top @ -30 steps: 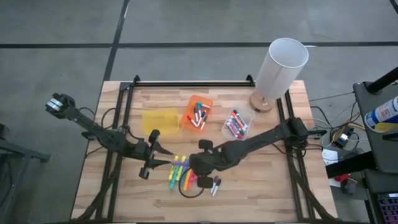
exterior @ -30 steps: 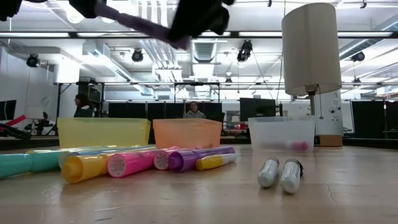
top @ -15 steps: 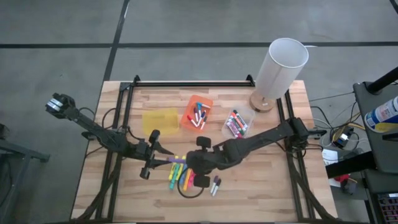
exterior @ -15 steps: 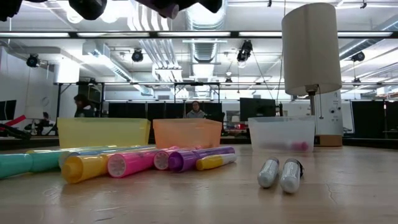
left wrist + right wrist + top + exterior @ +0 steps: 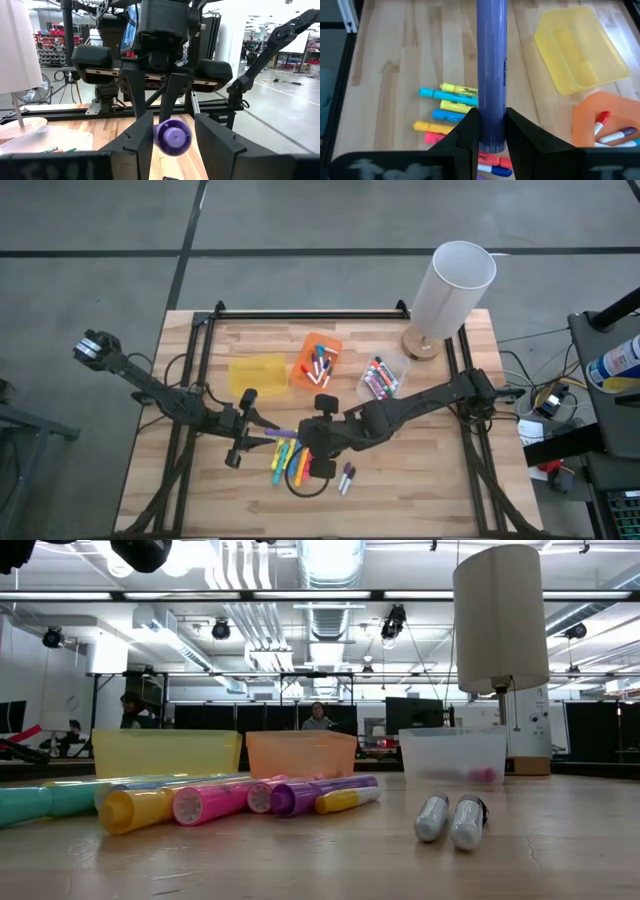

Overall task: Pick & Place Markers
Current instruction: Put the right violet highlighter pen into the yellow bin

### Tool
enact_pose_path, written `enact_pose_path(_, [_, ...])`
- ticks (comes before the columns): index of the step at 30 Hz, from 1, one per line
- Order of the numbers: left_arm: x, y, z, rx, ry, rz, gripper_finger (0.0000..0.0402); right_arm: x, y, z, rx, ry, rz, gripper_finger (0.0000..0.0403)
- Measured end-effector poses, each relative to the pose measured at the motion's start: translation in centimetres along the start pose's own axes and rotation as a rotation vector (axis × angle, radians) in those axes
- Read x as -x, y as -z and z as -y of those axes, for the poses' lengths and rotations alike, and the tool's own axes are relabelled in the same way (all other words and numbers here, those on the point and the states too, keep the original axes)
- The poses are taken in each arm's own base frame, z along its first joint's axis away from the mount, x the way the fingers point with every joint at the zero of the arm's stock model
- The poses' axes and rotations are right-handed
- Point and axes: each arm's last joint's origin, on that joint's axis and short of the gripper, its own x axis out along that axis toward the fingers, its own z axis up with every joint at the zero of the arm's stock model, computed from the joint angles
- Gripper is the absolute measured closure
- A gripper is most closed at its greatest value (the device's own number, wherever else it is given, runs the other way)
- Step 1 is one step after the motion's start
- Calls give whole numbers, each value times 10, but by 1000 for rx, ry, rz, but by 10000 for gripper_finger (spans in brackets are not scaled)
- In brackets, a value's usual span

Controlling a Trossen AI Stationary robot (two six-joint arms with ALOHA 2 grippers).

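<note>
Held marker: a purple marker is pinched at one end by the right gripper, above the middle of the table
Long axis: the marker runs out toward 9 o'clock, straight at the left gripper; in the left wrist view its round purple end sits between that arm's own fingers
Nearer arm: both meet over the pile, left from 9 o'clock, right from 3 o'clock
Right tool: narrowly parted, closed on the marker's barrel
Left tool: fingers stand apart round the marker's tip; contact not clear, so I'd call it a handover not yet taken
Loose markers: the pile lies just at 6 o'clock of the grippers
Bins: yellow bin, orange bin and clear bin sit toward 12 o'clock
</note>
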Motion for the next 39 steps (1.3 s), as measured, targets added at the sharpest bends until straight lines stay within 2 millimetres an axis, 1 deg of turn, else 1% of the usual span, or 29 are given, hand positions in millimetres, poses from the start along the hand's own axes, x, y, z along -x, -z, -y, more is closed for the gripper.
enact_pose_path(8, [0,0,0,2,0,2,266,-2,1,0,10,17,1,335])
enact_pose_path(11, [0,0,0,3,-3,2,283,-1,0,0,9,15,7,335])
enact_pose_path(18, [0,0,0,3,-6,4,339,-1,-1,0,13,12,17,335])
enact_pose_path(20, [0,0,0,3,-5,4,345,-1,-1,0,13,12,18,335])
enact_pose_path(24, [0,-1,0,3,-5,4,345,-1,-1,0,12,11,20,328])
enact_pose_path(27, [0,-1,0,5,-3,7,344,-2,-2,-1,-8,6,32,306])
enact_pose_path(31, [0,0,0,4,-1,-4,344,-3,-1,0,-35,13,26,258])
enact_pose_path(35, [0,0,-1,4,-47,-2,344,-2,7,1,-36,41,-50,211])
enact_pose_path(39, [0,0,-3,4,-94,-3,344,-2,14,1,-48,59,-102,180])
